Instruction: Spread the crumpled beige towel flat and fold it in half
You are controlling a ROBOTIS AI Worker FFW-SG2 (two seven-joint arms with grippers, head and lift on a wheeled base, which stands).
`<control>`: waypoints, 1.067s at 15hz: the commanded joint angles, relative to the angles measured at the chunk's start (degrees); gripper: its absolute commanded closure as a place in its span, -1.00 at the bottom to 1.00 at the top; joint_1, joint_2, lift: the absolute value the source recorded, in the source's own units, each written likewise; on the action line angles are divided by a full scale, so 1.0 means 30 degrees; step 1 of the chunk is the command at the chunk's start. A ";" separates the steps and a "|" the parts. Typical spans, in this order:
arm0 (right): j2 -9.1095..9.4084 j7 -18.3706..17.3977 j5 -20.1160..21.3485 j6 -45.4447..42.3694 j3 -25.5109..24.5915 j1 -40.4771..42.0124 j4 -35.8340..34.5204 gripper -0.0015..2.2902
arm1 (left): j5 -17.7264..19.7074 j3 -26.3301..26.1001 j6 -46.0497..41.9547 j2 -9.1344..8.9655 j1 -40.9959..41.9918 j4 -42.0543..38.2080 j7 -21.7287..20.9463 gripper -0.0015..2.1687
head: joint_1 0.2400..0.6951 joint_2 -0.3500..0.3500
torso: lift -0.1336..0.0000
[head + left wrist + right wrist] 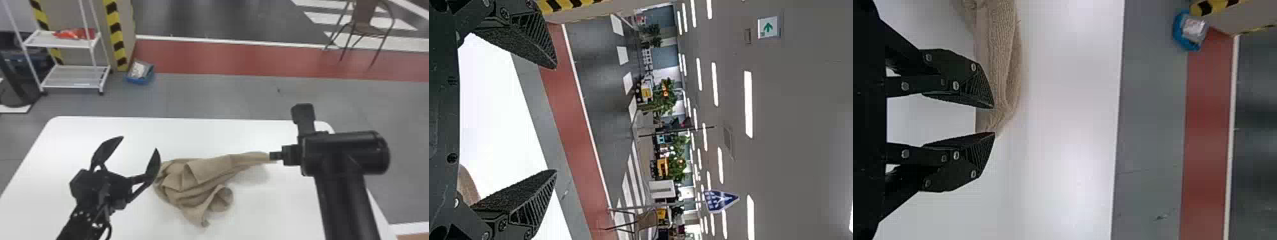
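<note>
The beige towel (198, 178) lies crumpled on the white table, bunched at its left and drawn into a narrow strip toward the right. Left of the bunch, my left gripper (139, 143) is open, its right finger beside the towel's left edge. In the left wrist view the gripper (554, 119) has nothing between its fingertips, and a bit of towel (467, 186) shows near its base. My right gripper (277, 156) is at the strip's right end. The right wrist view has this gripper (994, 120) slightly open, with the towel's end (1003, 65) at its tips; contact is unclear.
The white table (153, 134) has its far edge beyond both grippers. Behind it on the floor stand a white shelf rack (71, 78) and a blue bin (139, 79) at the left, and a brown chair (364, 27) at the far right.
</note>
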 commanded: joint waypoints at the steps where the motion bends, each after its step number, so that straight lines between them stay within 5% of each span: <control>1: 0.0017 -0.1016 0.0530 0.1224 0.0662 0.0610 -0.0366 -0.98 | -0.0017 0.0002 0.0003 0.0000 -0.0056 -0.0039 0.0028 -0.86 | 1.00 -0.47 | 1.00; 2: 0.0017 -0.0811 0.0355 0.0872 0.0809 0.0961 -0.1069 -0.98 | -0.0047 0.0002 0.0003 0.0029 -0.0056 -0.0009 0.0028 -0.86 | 1.00 -0.49 | 1.00; 4: 0.0017 0.3437 -0.0144 -0.2702 0.1014 0.1284 -0.1831 -0.93 | -0.0017 0.0061 0.0003 0.0000 -0.0056 0.0020 0.0057 -0.86 | 1.00 -0.49 | 1.00; 6: 0.0017 0.5019 -0.0026 -0.6569 0.2508 0.1664 -0.1860 -0.74 | -0.0017 0.0061 -0.0055 0.0000 0.0003 -0.0009 0.0086 -0.86 | 1.00 -0.34 | 1.00; 9: 0.0017 0.8359 0.1409 -0.6804 0.3797 0.0698 -0.0630 -0.70 | -0.0047 0.0237 -0.0231 0.0029 0.0003 -0.0039 0.0116 -0.86 | 1.00 -0.06 | 1.00; 11: 0.0017 1.1435 0.3812 -0.6804 0.4940 0.0580 -0.0337 -0.70 | -0.0047 0.0266 -0.0231 0.0029 0.0003 -0.0039 0.0116 -0.86 | 1.00 0.04 | 1.00; 16: 0.0017 1.2783 0.5980 -0.5280 0.6639 0.0727 -0.0161 -0.70 | -0.0164 -0.0115 -0.0173 -0.0030 -0.0261 -0.0009 0.0086 -0.86 | 1.00 0.16 | 1.00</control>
